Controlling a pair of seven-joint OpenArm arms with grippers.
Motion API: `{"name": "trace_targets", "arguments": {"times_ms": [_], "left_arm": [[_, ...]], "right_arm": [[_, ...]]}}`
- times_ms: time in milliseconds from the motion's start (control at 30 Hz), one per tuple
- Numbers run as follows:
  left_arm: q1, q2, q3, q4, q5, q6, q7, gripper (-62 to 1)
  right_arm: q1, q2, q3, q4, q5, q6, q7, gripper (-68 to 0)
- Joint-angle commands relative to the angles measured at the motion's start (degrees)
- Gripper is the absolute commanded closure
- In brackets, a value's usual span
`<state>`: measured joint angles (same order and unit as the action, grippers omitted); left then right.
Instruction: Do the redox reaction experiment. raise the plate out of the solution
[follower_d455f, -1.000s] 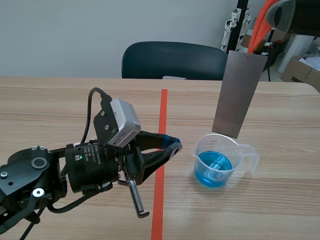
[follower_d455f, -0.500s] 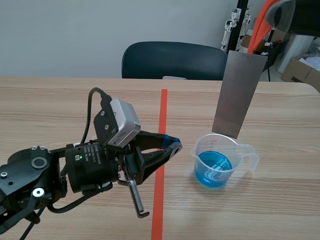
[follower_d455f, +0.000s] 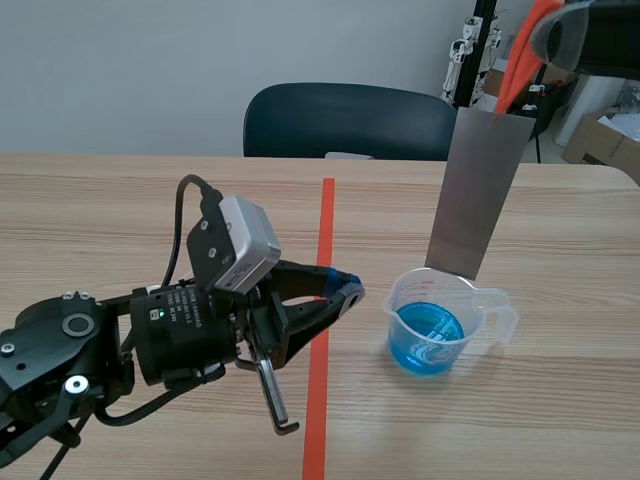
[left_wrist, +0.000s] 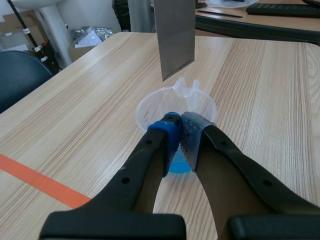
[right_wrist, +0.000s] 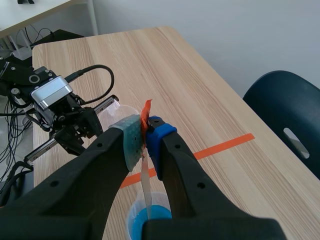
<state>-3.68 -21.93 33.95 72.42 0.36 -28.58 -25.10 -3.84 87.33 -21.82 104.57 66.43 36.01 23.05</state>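
Plate (follower_d455f: 475, 190) is sitting a hair lower than a second ago, otherwise steady. Right gripper (right_wrist: 145, 132) pads (right_wrist: 131, 137) are pinching the orange strip at its top edge. It is hanging upright, its lower edge clear above the beaker (follower_d455f: 445, 320) of blue solution (follower_d455f: 428, 335). Left gripper (left_wrist: 179, 127), fingertips closed on nothing, is idling beside the beaker. Lift looks essentially done; only carrying clear remains.

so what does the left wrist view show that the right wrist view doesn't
Only the left wrist view: the flat grey face of the plate, its lower edge hanging above the cup, with the left gripper shut just before it. Only the right wrist view: the right gripper pinching the orange strip above the plate, the plate seen edge-on, plus the left arm and a chair. Both: plate, cup and its blue solution.
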Motion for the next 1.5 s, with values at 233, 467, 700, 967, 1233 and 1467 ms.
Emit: {"name": "trace_targets", "arguments": {"times_ms": [233,467,700,967,1233,1467], "left_arm": [[-0.33,0.31,-0.44,0.72,-0.85,0.13,-0.76,-2.7],[-0.33,0.31,-0.44,0.72,-0.85,0.13,-0.76,-2.7],[-0.33,0.31,-0.44,0.72,-0.85,0.13,-0.76,-2.7],[-0.33,0.28,-0.44,0.72,-0.85,0.13,-0.76,-2.7],[-0.33,0.28,-0.44,0.72,-0.85,0.13,-0.76,-2.7],[-0.33,0.28,-0.44,0.72,-0.85,0.13,-0.76,-2.7]], "right_arm": [[0.66,0.61,0.81,0.37,0.66,0.0,0.44,-0.2],[0.66,0.61,0.81,0.37,0.68,0.0,0.52,-0.2],[0.66,0.61,0.81,0.37,0.66,0.0,0.46,-0.2],[0.66,0.61,0.81,0.37,0.63,0.0,0.42,-0.2],[0.66,0.61,0.81,0.37,0.66,0.04,0.44,-0.2],[0.66,0.61,0.81,0.37,0.66,0.02,0.44,-0.2]]}}
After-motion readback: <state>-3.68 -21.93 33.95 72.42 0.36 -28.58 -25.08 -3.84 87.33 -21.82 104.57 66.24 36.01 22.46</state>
